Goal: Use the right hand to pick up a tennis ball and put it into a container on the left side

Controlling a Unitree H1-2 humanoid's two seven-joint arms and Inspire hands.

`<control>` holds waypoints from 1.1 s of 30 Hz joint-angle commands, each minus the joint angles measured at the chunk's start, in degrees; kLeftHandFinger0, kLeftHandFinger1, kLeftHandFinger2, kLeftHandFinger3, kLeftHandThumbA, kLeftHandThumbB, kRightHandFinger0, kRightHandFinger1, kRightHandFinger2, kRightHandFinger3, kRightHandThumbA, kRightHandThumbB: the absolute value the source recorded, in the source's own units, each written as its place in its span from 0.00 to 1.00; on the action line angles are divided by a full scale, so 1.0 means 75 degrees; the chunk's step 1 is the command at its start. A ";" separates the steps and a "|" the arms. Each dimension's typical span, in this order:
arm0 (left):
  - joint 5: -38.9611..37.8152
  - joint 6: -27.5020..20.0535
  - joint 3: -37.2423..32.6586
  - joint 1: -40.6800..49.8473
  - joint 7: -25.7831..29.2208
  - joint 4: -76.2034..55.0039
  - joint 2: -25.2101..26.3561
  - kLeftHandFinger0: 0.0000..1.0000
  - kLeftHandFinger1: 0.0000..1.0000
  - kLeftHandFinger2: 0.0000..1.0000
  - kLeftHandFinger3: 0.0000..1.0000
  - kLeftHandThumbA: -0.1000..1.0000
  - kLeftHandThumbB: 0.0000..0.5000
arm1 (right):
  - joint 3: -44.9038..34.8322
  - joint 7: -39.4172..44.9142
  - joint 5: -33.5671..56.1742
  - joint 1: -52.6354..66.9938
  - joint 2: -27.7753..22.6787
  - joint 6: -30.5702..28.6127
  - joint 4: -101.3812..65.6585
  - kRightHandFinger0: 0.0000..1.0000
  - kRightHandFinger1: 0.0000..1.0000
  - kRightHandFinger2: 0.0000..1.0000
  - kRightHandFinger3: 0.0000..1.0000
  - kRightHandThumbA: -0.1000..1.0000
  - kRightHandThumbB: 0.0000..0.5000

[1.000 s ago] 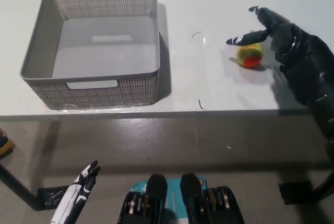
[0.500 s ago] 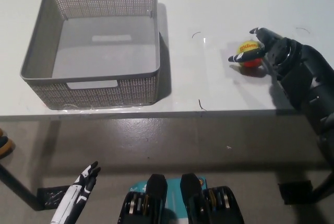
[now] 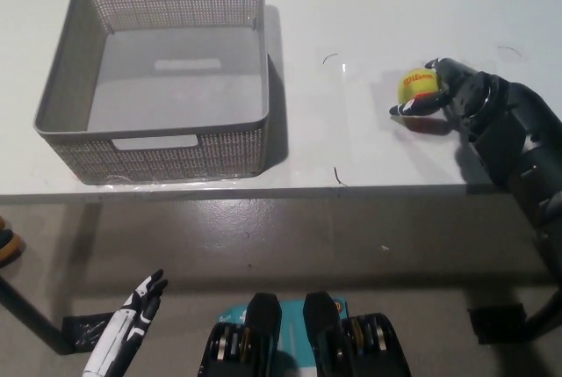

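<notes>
A yellow tennis ball with an orange patch sits at the right of the white table. My black right hand is closed around it from the right, one finger under its front and others behind it. Whether the ball is off the table I cannot tell. The grey perforated basket stands at the table's left with nothing in it. My white left hand hangs low at the lower left, below the table's edge, fingers held together.
The table's front edge runs across the middle of the view, with grey floor below it. A few thin dark scraps lie on the table between basket and ball.
My right hand came down from above the ball and closed around it. The ball has turned, its yellow side with the logo now facing up. The left hand barely moved.
</notes>
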 commanded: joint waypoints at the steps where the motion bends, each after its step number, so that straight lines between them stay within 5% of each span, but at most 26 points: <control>1: -0.0002 -0.0090 -0.0003 -0.0085 -0.0048 -0.0064 0.0119 1.00 1.00 1.00 1.00 1.00 0.85 | 0.0081 -0.0189 0.0074 -0.0583 -0.0128 -0.0317 0.0002 1.00 1.00 1.00 1.00 0.92 1.00; 4: 0.0008 -0.0103 0.0003 -0.0098 -0.0038 -0.0065 0.0128 1.00 1.00 1.00 1.00 1.00 0.86 | 0.0061 -0.0420 0.0108 -0.0539 -0.0119 -0.0504 -0.0015 1.00 1.00 1.00 1.00 0.91 1.00; 5: -0.0017 -0.0080 0.0001 -0.0098 -0.0059 -0.0072 0.0126 1.00 1.00 1.00 1.00 1.00 0.87 | 0.0027 -0.0803 0.0112 -0.0475 -0.0125 -0.0723 -0.0065 1.00 1.00 1.00 1.00 0.88 0.93; 6: 0.0026 -0.0064 -0.0011 -0.0108 -0.0044 -0.0069 0.0123 1.00 1.00 1.00 1.00 1.00 0.88 | -0.0081 -0.1087 0.0195 -0.0425 -0.0125 -0.0844 -0.0094 0.78 0.79 0.92 1.00 0.78 0.83; 7: 0.0042 -0.0057 -0.0013 -0.0107 -0.0041 -0.0073 0.0128 1.00 1.00 1.00 1.00 1.00 0.87 | -0.0169 -0.1352 0.0261 -0.0388 -0.0110 -0.0937 -0.0105 0.68 0.71 0.82 1.00 0.66 0.69; 8: 0.0033 -0.0063 -0.0013 -0.0120 -0.0052 -0.0076 0.0137 1.00 1.00 1.00 1.00 1.00 0.86 | -0.0291 -0.1904 0.0331 -0.0294 -0.0084 -0.1175 -0.0094 0.39 0.37 0.41 0.68 0.40 0.37; 9: 0.0020 -0.0071 -0.0009 -0.0119 -0.0053 -0.0077 0.0134 1.00 1.00 1.00 1.00 1.00 0.86 | -0.0337 -0.2124 0.0348 -0.0253 -0.0071 -0.1308 -0.0085 0.04 0.08 0.22 0.36 0.07 0.42; 11: 0.0007 -0.0038 0.0002 -0.0105 -0.0051 -0.0121 0.0126 1.00 1.00 1.00 1.00 1.00 0.86 | -0.0441 -0.2339 0.0428 -0.0181 -0.0044 -0.1503 -0.0057 0.00 0.05 0.22 0.17 0.00 0.38; 12: 0.0016 0.0002 0.0001 -0.0142 -0.0059 -0.0117 0.0136 1.00 1.00 1.00 1.00 1.00 0.86 | -0.0487 -0.2374 0.0464 -0.0183 -0.0037 -0.1507 -0.0024 0.00 0.10 0.33 0.21 0.00 0.38; 14: 0.0070 -0.0011 -0.0009 -0.0152 -0.0048 -0.0117 0.0160 1.00 1.00 1.00 1.00 1.00 0.85 | -0.0640 -0.2493 0.0608 -0.0131 -0.0007 -0.1581 0.0001 0.00 0.31 0.66 0.58 0.00 0.36; 15: 0.0067 -0.0022 -0.0006 -0.0153 -0.0045 -0.0109 0.0159 1.00 1.00 1.00 1.00 1.00 0.87 | -0.0658 -0.2525 0.0617 -0.0128 -0.0002 -0.1591 0.0007 0.00 0.37 0.73 0.70 0.00 0.35; 19: 0.0040 0.0010 0.0010 -0.0142 -0.0034 -0.0140 0.0137 1.00 1.00 1.00 1.00 1.00 0.84 | -0.0773 -0.2876 0.0688 -0.0066 0.0009 -0.1804 0.0022 0.00 0.43 0.78 0.84 0.00 0.32; 27: 0.0046 -0.0116 0.0006 -0.0211 -0.0023 -0.0014 0.0155 1.00 1.00 1.00 1.00 1.00 0.86 | -0.0939 -0.2930 0.0914 -0.0116 -0.0016 -0.1961 0.0071 0.02 0.47 0.81 0.86 0.00 0.31; 30: 0.0019 -0.0012 0.0037 -0.0206 -0.0019 -0.0057 0.0151 1.00 1.00 1.00 1.00 1.00 0.87 | -0.1114 -0.3014 0.1074 -0.0268 0.0063 -0.2154 -0.0147 0.00 0.39 0.76 0.80 0.00 0.33; 31: 0.0015 -0.0025 0.0034 -0.0203 -0.0016 -0.0055 0.0140 1.00 1.00 1.00 1.00 1.00 0.87 | -0.1135 -0.3032 0.1084 -0.0335 0.0089 -0.2220 -0.0263 0.00 0.29 0.68 0.76 0.00 0.32; 33: 0.0000 -0.0032 0.0034 -0.0201 -0.0021 -0.0047 0.0133 1.00 1.00 1.00 1.00 1.00 0.87 | -0.1140 -0.3051 0.1066 -0.0478 0.0156 -0.2348 -0.0532 0.00 0.28 0.71 0.76 0.00 0.31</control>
